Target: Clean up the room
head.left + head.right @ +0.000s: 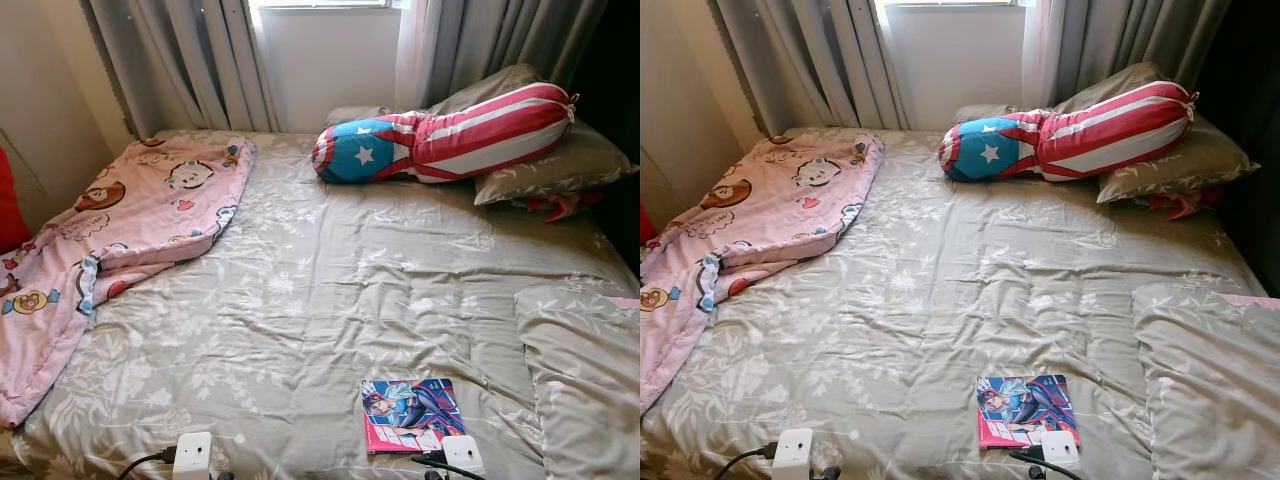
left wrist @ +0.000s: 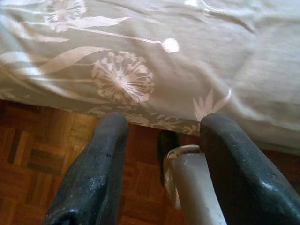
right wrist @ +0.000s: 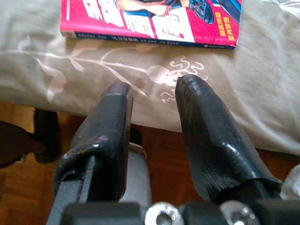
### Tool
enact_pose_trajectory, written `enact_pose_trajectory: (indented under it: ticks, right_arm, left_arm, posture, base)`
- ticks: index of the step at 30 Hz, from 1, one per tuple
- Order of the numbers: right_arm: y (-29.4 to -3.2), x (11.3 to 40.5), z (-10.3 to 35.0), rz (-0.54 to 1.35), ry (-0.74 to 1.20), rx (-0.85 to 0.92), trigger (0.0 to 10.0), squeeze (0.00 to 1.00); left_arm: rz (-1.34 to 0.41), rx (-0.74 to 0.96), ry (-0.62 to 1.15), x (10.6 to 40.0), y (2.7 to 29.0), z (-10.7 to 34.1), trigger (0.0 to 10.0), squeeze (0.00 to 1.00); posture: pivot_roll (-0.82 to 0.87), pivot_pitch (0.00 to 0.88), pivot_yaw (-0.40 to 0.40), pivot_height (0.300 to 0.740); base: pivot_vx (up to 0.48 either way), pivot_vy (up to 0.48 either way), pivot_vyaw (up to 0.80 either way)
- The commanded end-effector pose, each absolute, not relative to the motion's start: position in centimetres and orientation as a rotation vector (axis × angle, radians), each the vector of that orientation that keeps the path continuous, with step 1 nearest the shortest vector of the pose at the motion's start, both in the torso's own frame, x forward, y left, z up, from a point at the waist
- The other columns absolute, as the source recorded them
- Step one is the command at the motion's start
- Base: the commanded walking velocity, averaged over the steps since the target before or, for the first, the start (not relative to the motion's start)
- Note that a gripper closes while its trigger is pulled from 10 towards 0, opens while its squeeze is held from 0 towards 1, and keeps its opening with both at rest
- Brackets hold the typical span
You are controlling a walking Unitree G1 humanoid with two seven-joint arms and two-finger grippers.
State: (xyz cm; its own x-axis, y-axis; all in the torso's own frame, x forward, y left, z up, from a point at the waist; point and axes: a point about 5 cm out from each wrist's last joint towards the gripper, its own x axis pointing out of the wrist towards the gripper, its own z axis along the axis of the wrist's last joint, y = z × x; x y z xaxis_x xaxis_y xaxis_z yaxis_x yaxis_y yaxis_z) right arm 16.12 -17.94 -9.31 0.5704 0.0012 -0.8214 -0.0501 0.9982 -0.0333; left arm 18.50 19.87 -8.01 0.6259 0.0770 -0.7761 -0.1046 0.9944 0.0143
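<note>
A rumpled pink blanket printed with cartoon faces (image 1: 120, 225) lies along the left side of the bed and spills over its near left edge. The bed itself is covered by a grey-green quilt with a pale flower print (image 1: 330, 290), mostly smooth across the middle. At the head, under the grey curtains (image 1: 190, 55), a long bolster cushion in red and white stripes with a blue, white-starred end (image 1: 450, 130) rests on a grey floral pillow (image 1: 560, 165). Near the foot on the right lies a thin pink and blue comic book with a drawn figure on its cover (image 1: 410, 413), flat on the quilt, and a folded grey floral quilt lies just beyond it at the right edge.

The left gripper (image 2: 161, 136) hangs low at the foot of the bed above the wooden parquet floor (image 2: 42, 154), fingers spread apart and empty. The right gripper (image 3: 152, 98) is likewise parted with nothing between its fingers, tips just short of the comic book's near edge.

The step in hand looks like collecting the comic book. The next move would call for the right gripper to go forward over the bed edge and catch the book's thin near edge; flat on soft fabric, it may slide or sink rather than lift
</note>
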Motion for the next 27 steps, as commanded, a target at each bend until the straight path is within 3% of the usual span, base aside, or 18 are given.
enact_pose_trajectory:
  ticks: [1,4,18,27]
  right_arm:
    - [-17.5,16.3,-9.3,0.045,0.959,-0.072,10.0,0.0]
    - [-17.4,16.1,-9.4,0.046,0.971,-0.064,10.0,0.0]
    - [-17.6,16.5,-9.2,0.017,0.969,-0.047,10.0,0.0]
    - [-18.9,16.4,-9.2,-0.009,0.974,-0.029,10.0,0.0]
  left_arm:
    - [0.117,-0.02,0.918,17.7,20.4,-8.3,10.0,0.0]
    - [0.123,-0.023,0.914,17.8,20.5,-8.3,10.0,0.0]
    - [0.141,-0.041,0.917,18.0,20.7,-8.2,10.0,0.0]
    - [0.137,-0.03,0.931,17.7,20.9,-8.3,10.0,0.0]
  posture:
    - [-0.01,0.0,0.035,0.74]
    - [-0.01,0.0,0.035,0.74]
    - [0.01,0.0,0.039,0.74]
    - [0.02,0.0,0.038,0.74]
  base:
    - [0.0,0.0,0.8]
    - [0.0,0.0,0.6]
    - [0.0,0.0,0.0]
    - [0.0,0.316,0.0]
